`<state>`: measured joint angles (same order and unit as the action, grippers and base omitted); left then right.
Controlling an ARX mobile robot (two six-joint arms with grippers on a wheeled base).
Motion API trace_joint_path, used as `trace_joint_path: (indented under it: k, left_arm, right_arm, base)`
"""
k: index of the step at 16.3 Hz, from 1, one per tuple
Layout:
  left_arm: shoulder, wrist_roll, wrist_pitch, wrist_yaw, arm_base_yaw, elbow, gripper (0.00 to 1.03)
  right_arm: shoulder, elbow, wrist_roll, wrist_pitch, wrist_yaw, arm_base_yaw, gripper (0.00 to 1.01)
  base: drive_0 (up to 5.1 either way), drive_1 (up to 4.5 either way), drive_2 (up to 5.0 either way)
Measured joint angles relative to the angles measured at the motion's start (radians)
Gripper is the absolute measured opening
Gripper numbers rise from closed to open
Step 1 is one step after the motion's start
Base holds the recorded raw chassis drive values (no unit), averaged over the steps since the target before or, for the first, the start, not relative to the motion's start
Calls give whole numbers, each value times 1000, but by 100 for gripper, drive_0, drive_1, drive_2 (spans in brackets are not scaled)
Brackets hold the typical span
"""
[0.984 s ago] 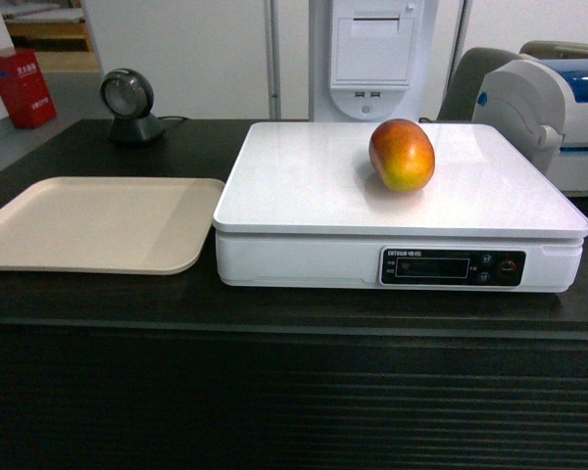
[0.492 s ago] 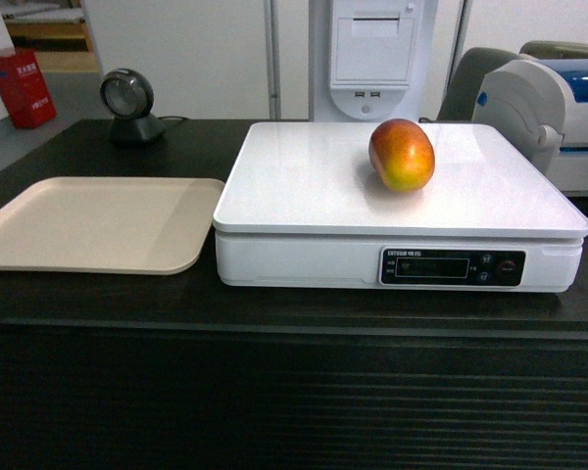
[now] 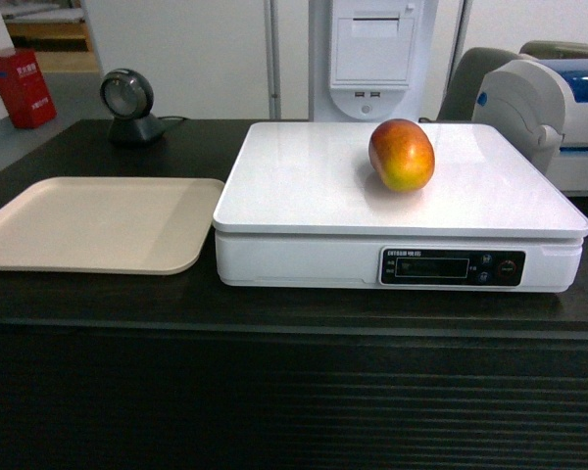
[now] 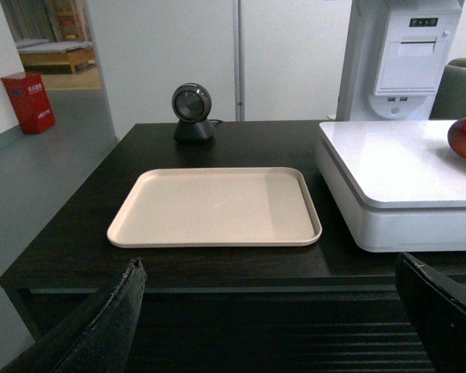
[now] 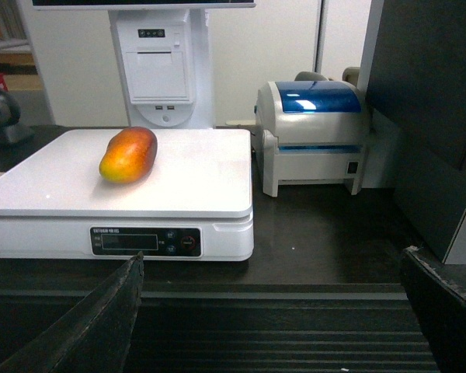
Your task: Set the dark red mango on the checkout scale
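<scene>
Dark and flat, the checkout counter stretches across in front of me, with the white scale sitting on it beside a beige tray, the two close but seemingly not touching. On the scale's platform rests the mango, lying on its side toward the back right, free of any grip.

As I judge it, the placing is done, so the step in hand is to hold clear: keep both arms low and back from the counter edge, and avoid brushing the platform so the weight can settle.

Both my grippers sit in front of the counter, slightly above its top. My left gripper has its fingers spread wide with nothing between them, facing the tray; my right gripper is likewise spread and empty, facing the bare counter right of the scale. The mango lies well beyond and above my right gripper, slightly to its left, though exact spacing is uncertain.
</scene>
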<state>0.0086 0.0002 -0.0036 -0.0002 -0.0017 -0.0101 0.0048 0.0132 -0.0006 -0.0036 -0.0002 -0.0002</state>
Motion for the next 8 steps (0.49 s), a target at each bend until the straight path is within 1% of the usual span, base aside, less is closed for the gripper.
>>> trace_joint_path:
  k: [8]
  left_arm:
    - [0,0,2,0,0,0,98]
  right_arm:
    - [0,0,0,2,0,0,98]
  base:
    - [0,0,0]
